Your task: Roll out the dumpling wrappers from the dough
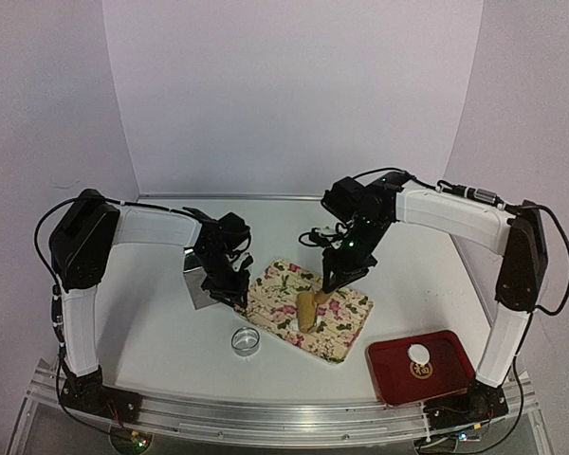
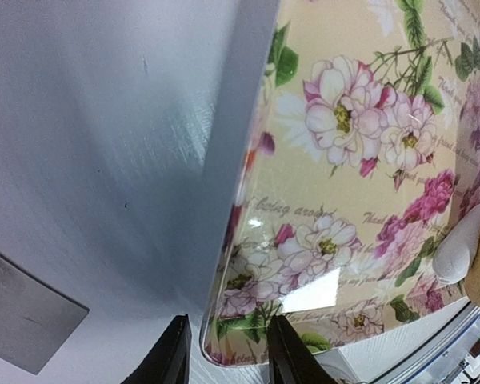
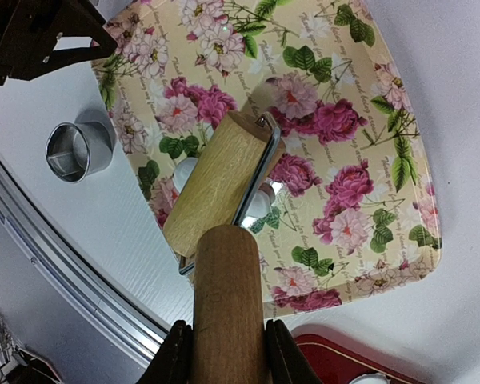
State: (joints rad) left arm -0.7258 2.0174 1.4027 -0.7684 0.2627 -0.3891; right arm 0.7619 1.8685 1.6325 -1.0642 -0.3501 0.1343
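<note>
Nearest, one round wrapper [image 1: 417, 354] lies on the red tray [image 1: 389, 370]. My right hand [image 3: 224, 352] is clenched on the rolling pin [image 3: 216, 188], which rests over dough [image 3: 184, 170] on the flowered board [image 3: 344, 120]. My left hand [image 2: 228, 356] straddles the board's corner rim; I cannot tell whether it grips.

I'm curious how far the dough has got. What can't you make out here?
Dough: mostly under the rolling pin in every view, so its shape is unclear.
Wrapper on the red tray: tiny from above; cut off by the right wrist view's bottom edge.
Left fingers: only tips show; contact with the floral tray unclear.
</note>
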